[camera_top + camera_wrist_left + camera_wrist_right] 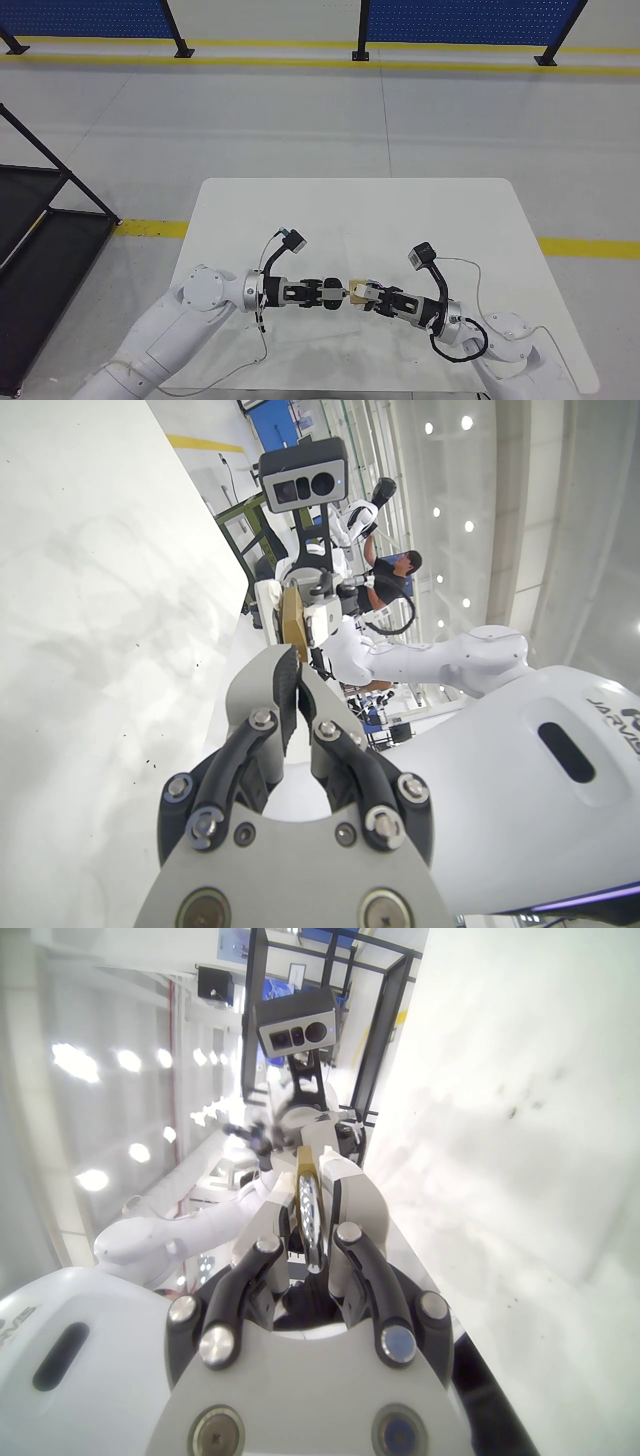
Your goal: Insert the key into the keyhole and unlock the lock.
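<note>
Above the front middle of the white table (420, 215) my two grippers meet tip to tip. My right gripper (369, 295) (306, 1163) is shut on a brass padlock (355, 292) (304, 1168), whose chrome shackle (311, 1223) points back toward the wrist. The left gripper (337, 293) (296, 661) is shut, its black pads (287, 680) pressed together on a thin key that stays almost wholly hidden between them. Those tips touch the lower edge of the padlock (291, 622). I cannot see the keyhole.
A black metal rack (40, 230) stands on the floor to the table's left. Blue barrier panels (450, 20) line the far side of the room. Thin cables (470, 290) trail from both wrists over the table.
</note>
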`<action>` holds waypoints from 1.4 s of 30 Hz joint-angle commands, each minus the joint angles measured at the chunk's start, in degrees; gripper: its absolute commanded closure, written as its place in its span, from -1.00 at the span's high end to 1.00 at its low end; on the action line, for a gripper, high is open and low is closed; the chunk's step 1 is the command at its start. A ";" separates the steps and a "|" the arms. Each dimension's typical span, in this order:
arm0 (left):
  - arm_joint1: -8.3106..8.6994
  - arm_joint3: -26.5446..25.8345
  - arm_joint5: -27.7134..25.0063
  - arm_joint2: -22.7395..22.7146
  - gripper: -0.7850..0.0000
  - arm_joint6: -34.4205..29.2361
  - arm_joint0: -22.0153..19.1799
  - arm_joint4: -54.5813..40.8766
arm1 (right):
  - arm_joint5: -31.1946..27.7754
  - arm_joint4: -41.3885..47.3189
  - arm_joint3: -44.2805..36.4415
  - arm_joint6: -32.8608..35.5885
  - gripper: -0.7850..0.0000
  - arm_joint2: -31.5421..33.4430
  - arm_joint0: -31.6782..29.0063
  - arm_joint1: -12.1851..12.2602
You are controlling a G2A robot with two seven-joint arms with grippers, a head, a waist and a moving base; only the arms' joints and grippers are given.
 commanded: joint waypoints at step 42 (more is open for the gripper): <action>0.17 -10.04 -16.88 -5.36 -1.00 21.66 7.02 40.30 | 0.00 0.00 0.00 0.00 -1.00 0.00 0.00 0.00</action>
